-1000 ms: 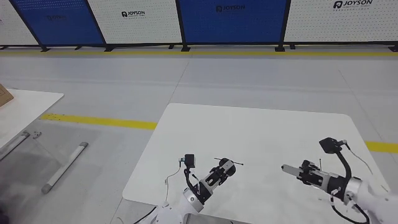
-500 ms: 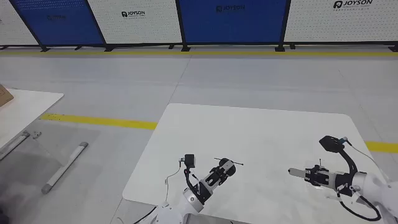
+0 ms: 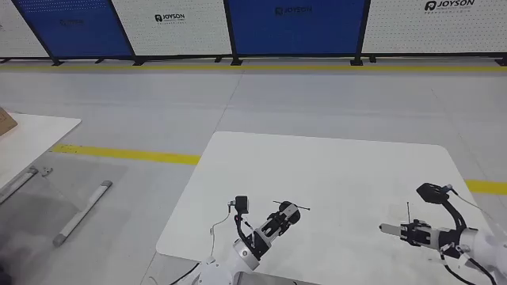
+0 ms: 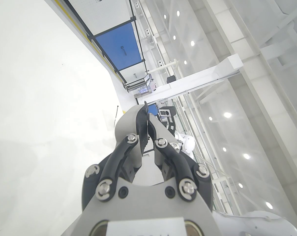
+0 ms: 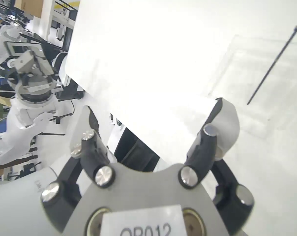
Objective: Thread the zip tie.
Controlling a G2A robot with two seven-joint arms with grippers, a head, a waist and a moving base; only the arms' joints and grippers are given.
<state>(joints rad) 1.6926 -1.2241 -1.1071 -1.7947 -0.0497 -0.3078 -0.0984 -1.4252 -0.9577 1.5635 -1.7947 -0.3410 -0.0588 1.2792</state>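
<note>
A thin black zip tie (image 3: 408,210) lies flat on the white table (image 3: 317,166), a little beyond my right gripper (image 3: 386,228). In the right wrist view the same zip tie (image 5: 274,65) is off to one side of the right gripper (image 5: 155,114), which is open with nothing between its fingers. My left gripper (image 3: 290,210) sits near the table's front edge. Its fingers (image 4: 141,124) are pressed together in the left wrist view. A second thin black zip tie (image 3: 299,206) crosses its tip and appears pinched there.
Both arms are close to the table's near edge (image 3: 238,255). A faint rectangular outline (image 5: 227,50) marks the table around the loose tie. A second white table (image 3: 32,134) stands far left, with blue and white fence panels (image 3: 293,12) behind.
My right gripper has drawn back to the right and toward the near edge, away from the table's middle. The left arm and both zip ties have stayed put.
</note>
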